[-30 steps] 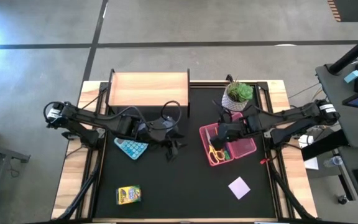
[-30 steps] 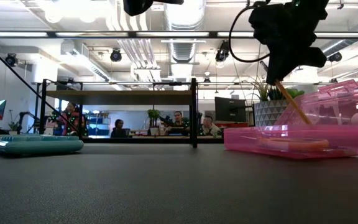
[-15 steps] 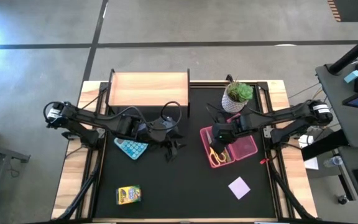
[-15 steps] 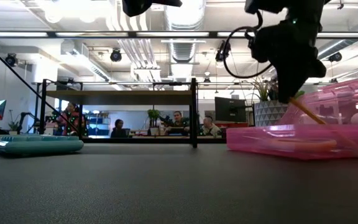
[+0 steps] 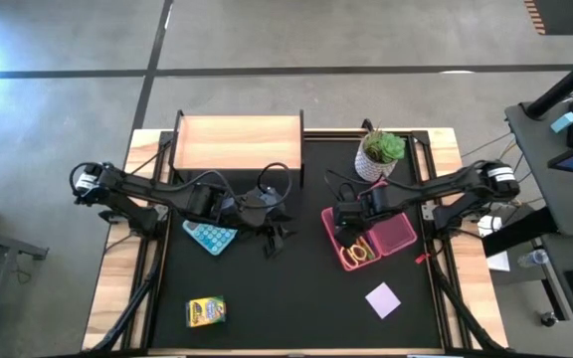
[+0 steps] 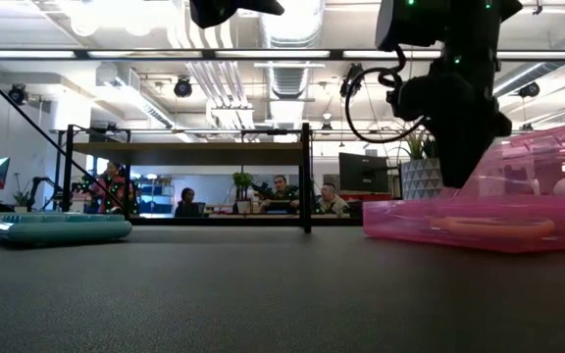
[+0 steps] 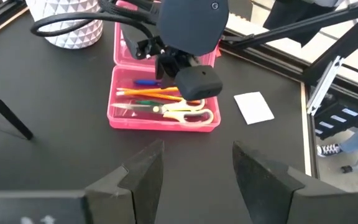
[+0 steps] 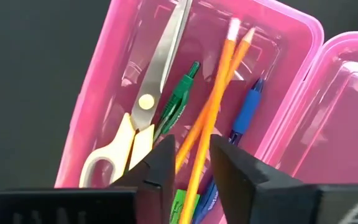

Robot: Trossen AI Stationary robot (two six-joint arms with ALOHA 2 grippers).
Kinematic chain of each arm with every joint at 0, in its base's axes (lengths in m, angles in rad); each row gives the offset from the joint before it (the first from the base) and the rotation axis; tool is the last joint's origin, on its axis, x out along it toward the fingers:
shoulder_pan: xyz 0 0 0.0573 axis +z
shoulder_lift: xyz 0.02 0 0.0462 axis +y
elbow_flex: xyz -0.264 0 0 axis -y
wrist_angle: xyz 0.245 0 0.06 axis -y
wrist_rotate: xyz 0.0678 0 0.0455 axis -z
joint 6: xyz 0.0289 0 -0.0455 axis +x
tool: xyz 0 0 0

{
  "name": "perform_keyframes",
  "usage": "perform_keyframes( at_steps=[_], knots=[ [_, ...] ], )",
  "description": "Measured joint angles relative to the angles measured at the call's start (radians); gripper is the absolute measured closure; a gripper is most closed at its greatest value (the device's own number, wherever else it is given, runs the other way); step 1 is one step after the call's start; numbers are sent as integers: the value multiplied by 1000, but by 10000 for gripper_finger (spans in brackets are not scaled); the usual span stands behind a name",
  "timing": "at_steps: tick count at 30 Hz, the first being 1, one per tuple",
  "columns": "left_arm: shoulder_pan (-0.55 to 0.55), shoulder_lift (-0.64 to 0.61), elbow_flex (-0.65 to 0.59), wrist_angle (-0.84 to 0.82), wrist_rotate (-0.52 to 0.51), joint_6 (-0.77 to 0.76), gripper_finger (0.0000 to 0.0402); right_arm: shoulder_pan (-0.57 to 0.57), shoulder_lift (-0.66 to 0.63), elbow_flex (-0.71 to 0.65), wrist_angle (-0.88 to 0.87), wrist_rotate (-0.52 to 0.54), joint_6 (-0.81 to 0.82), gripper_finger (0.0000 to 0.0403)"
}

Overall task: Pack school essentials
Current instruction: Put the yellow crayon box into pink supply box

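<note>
1. We see the right pincer (image 5: pixel 347 221) just right of centre in the high view, over the near end of the pink case (image 5: pixel 391 235), its fingers narrowly parted around an orange pencil (image 8: pixel 211 118) that lies sloping into the case; whether the fingers press on it we cannot tell
2. Inside the case, in the right wrist view, lie the yellow-handled scissors (image 8: pixel 143 118), a green pen (image 8: pixel 178 99), a second orange pencil (image 8: pixel 199 127) and a blue pen (image 8: pixel 244 112)
3. The left pincer (image 5: pixel 279 237) waits left of centre in the high view, spread wide, beside a teal calculator (image 5: pixel 210 237)
4. Not yet packed: the crayon box (image 5: pixel 206 311) at lower left and the lilac note pad (image 5: pixel 383 298) at lower right, both flat on the black surface (image 5: pixel 286 298)
5. We judge the pencil light, stiff and smooth, so it may roll or pivot; take it near mid-shaft
6. The crayon box looks light and rigid: grip across its narrow sides
7. The pad is thin and flexible; pinch one edge
</note>
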Motion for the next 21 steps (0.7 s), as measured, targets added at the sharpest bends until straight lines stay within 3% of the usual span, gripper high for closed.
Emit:
perform_keyframes(
  at_steps=[10, 21],
  knots=[
    [0, 0, -2, -2, 0, -2, 228, 1, -81, 0, -28, -2, 78, 250],
    [-7, 4, -18, -66, 63, -102, 228, 131, -186, 0, 122, -2, 130, 255]
  ],
)
